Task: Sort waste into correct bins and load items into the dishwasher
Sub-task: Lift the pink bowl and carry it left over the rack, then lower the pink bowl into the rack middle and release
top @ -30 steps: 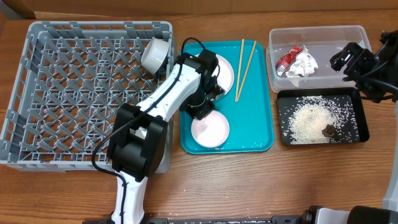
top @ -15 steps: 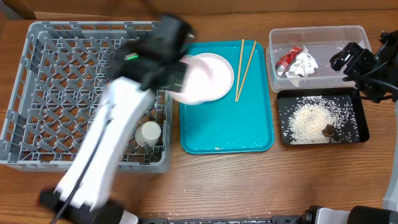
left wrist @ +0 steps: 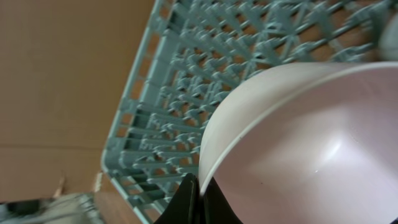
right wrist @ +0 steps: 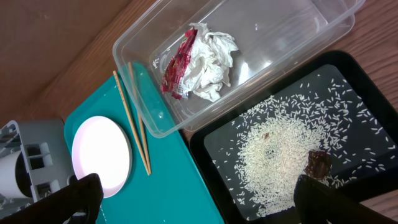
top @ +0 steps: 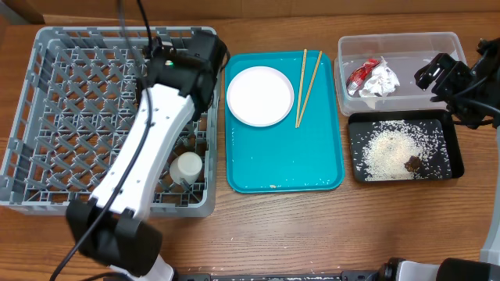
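Note:
My left gripper (left wrist: 200,194) is shut on the rim of a white bowl (left wrist: 311,137), held over the grey dishwasher rack (left wrist: 180,81). From overhead the left gripper (top: 195,56) is at the rack's (top: 47,117) back right corner and the arm hides the bowl. A small white cup (top: 187,166) sits in the rack's front right. The white plate (top: 259,95) and chopsticks (top: 307,76) lie on the teal tray (top: 285,164). The wrapper (right wrist: 199,62) is in the clear tub (top: 406,48). Rice (right wrist: 280,155) and a brown lump (right wrist: 319,163) lie in the black tray (top: 449,168). My right gripper (right wrist: 205,205) hangs open above the bins.
The right arm (top: 469,86) sits at the table's right edge beside the tub and black tray. The left arm (top: 141,164) stretches diagonally across the rack's right half. Bare wooden table (top: 312,226) runs along the front.
The left arm lifted the bowl off the teal tray and swung it left over the rack. The cup stayed in the rack's front right. The right arm stayed still.

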{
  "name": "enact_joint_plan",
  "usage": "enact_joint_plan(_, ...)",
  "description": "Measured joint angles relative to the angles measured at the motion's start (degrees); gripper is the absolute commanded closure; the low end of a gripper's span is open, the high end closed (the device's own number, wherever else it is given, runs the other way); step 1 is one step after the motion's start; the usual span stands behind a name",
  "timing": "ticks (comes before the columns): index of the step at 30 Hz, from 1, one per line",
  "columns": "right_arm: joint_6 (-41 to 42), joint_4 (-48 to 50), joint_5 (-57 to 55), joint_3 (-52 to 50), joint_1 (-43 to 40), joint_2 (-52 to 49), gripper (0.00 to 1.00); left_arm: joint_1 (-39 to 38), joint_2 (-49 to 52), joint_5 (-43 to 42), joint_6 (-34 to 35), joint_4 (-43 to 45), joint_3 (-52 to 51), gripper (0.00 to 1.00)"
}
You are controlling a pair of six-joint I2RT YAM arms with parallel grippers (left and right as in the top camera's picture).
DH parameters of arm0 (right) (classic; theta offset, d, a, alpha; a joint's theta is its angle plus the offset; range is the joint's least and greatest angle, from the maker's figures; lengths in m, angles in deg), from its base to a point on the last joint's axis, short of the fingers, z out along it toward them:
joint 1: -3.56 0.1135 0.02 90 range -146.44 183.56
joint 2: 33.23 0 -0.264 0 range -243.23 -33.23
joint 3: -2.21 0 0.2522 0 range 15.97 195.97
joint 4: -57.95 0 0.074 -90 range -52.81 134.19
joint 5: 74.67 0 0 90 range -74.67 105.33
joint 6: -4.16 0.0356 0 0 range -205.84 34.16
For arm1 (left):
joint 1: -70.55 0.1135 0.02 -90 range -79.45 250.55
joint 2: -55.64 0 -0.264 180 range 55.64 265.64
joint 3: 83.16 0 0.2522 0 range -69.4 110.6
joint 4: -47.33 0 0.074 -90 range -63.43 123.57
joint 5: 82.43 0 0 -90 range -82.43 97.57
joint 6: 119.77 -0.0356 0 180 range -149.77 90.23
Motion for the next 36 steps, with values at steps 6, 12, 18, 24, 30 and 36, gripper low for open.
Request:
enact_joint_plan(6,0.0,0.0,0.0,0.0,0.0,0.0,0.0,0.0,4.3,5.3,5.4,-0.1,-3.9,0.96)
enact_joint_plan(12,0.0,0.0,0.0,0.0,0.0,0.0,0.0,-0.7,6.2,7.4,10.6,0.0,-8.8,0.96)
enact_joint_plan(18,0.0,0.0,0.0,0.0,0.0,0.0,0.0,-4.3,6.2,10.4,14.1,3.1,-12.2,0.96)
enact_joint_plan(24,0.0,0.0,0.0,0.0,0.0,0.0,0.0,-7.9,6.2,13.1,15.2,6.7,-15.3,0.96)
enact_joint_plan(30,0.0,0.0,0.0,0.0,0.0,0.0,0.0,-8.4,6.2,15.1,15.3,5.4,-15.6,0.96)
enact_joint_plan(36,0.0,0.0,0.0,0.0,0.0,0.0,0.0,-8.7,6.2,21.0,16.6,1.2,-16.7,0.96)
